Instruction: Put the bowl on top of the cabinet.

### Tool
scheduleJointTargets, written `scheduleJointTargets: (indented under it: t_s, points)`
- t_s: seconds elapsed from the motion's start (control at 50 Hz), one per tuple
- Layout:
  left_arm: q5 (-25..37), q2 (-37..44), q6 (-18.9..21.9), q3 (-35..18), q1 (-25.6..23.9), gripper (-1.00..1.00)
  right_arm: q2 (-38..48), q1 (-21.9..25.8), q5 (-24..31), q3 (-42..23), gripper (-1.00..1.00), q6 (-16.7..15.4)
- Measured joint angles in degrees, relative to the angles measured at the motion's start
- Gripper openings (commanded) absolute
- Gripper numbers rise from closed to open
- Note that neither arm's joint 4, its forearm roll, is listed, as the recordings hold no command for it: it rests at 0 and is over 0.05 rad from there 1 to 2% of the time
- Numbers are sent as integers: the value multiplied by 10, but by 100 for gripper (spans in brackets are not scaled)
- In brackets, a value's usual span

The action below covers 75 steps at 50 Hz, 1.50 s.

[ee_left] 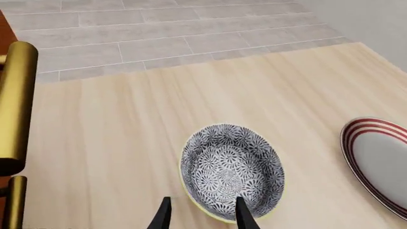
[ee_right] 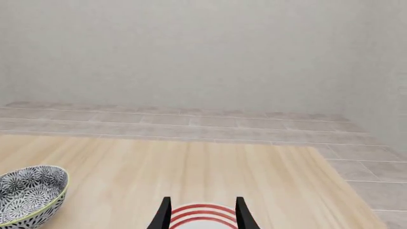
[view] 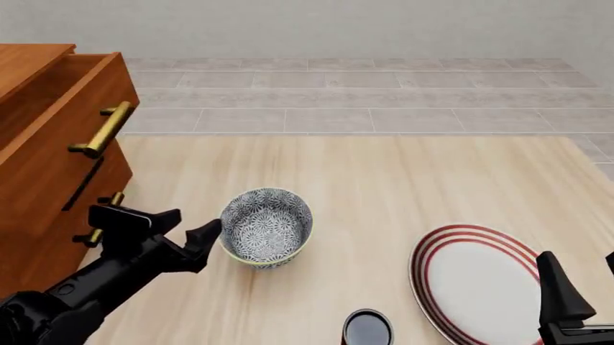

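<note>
The bowl (view: 266, 228), grey-and-white floral with a pale rim, stands upright on the wooden table just right of the cabinet (view: 43, 158). My left gripper (view: 200, 243) is open at the bowl's left side, low over the table. In the left wrist view the bowl (ee_left: 230, 168) fills the middle, and one fingertip (ee_left: 244, 213) overlaps its near rim while the other lies outside it; the gripper (ee_left: 203, 215) holds nothing. My right gripper (view: 583, 291) is open at the front right, by the plate.
A white red-ringed plate (view: 475, 282) lies right of the bowl, also seen as the plate (ee_right: 202, 209) between the right fingers. A small dark cup (view: 367, 328) stands near the front edge. Brass handles (view: 103, 129) stick out from the cabinet's front.
</note>
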Motion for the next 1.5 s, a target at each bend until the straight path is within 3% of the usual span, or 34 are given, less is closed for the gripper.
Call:
scheduleJointTargets:
  t_s: [0.76, 1.0, 1.5]
  points:
    - [-63, 111, -30, -34, -6, 100, 0, -1, 0, 3, 100, 2]
    - [-90, 138, -62, -31, -11, 100, 0, -2, 0, 3, 100, 2]
    - [-131, 189, -85, -27, -8, 100, 0, -2, -2, 2, 100, 0]
